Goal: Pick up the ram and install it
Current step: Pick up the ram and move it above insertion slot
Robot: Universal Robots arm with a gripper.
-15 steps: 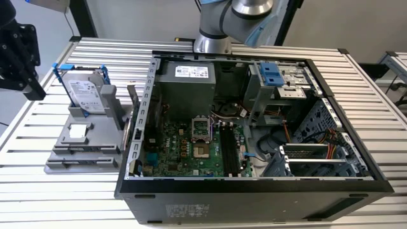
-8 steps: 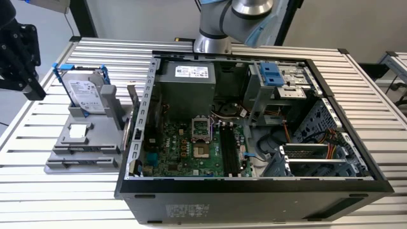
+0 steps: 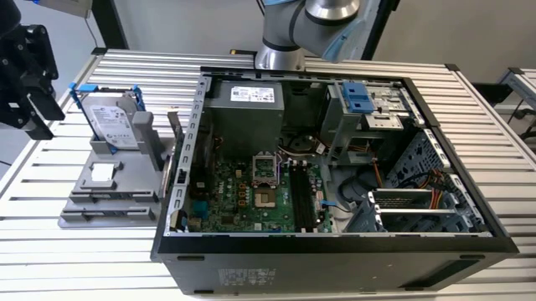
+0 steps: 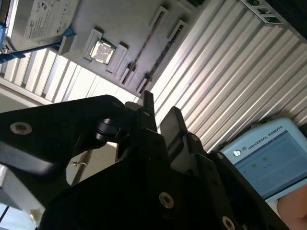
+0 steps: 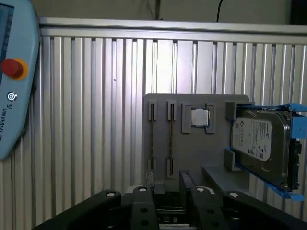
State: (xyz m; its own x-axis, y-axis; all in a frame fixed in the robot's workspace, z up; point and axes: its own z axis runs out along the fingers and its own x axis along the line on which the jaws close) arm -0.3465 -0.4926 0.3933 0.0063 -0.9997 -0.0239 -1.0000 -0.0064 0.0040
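The gripper [image 5: 169, 194] is seen in both wrist views with its two black fingers [image 4: 173, 120] spread apart; nothing is pinched between them, and grey plate and table slats are seen through the gap; the gripper is held above the slatted aluminium table [image 5: 96, 120], near one end of a grey holder plate [image 5: 192, 158], with nothing touched

The ram [image 5: 170, 139] is found on that plate, not yet picked up; it is seen edge-on as a thin dark strip standing between two end clips, so its chips cannot be made out; a second like strip [image 5: 152, 139] stands just beside it and parallel to it; of everything on the plate, these two strips lie nearest the fingers

Further along the plate a square processor chip [image 5: 199, 116] is seated in a shallow pocket; beyond it a silver hard drive [image 5: 259, 139] in a blue frame is propped at the plate's far end; a teach pendant [image 5: 14, 72] with a red button [image 5: 12, 67] is seen off the plate's other side

In the exterior view the plate is set on the table at the exterior view's left of an open computer case [image 3: 180, 188]; inside it a green motherboard [image 3: 243, 188] is laid flat, with long black memory slots [image 3: 302, 194] well apart from the ram; the robot arm [image 3: 310, 19] rises behind the case
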